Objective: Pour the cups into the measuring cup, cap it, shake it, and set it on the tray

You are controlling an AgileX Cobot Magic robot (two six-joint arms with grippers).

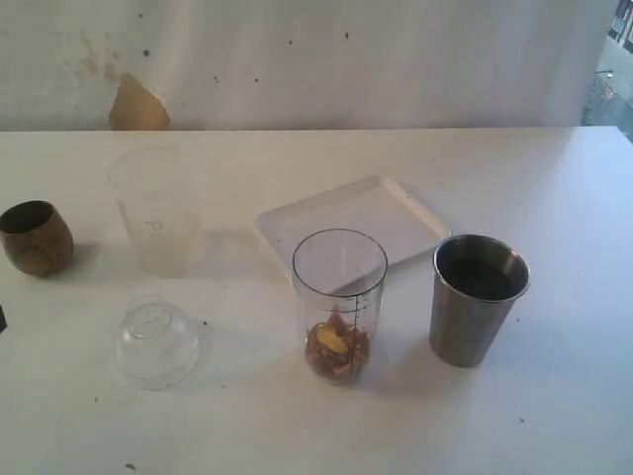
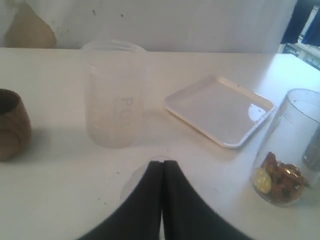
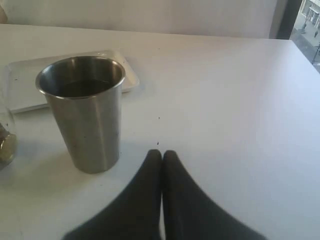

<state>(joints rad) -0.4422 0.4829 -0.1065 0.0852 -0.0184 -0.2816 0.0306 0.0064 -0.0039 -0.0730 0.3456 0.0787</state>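
The clear measuring cup (image 1: 339,302) stands upright at the table's middle front with brown and gold pieces in its bottom; it also shows in the left wrist view (image 2: 289,150). The steel tumbler (image 1: 477,297) stands just right of it. The brown wooden cup (image 1: 36,237) sits at the far left. The white tray (image 1: 351,226) lies behind the measuring cup. Only a dark bit of my left gripper shows in the exterior view, at its left edge. My left gripper (image 2: 162,163) is shut and empty, short of the clear dome lid (image 1: 155,341). My right gripper (image 3: 161,153) is shut and empty, well clear of the steel tumbler (image 3: 85,112).
A frosted translucent plastic cup (image 1: 156,210) stands upright at back left, between the wooden cup and the tray. A white wall (image 1: 316,59) with brown stains rises behind the table's back edge.
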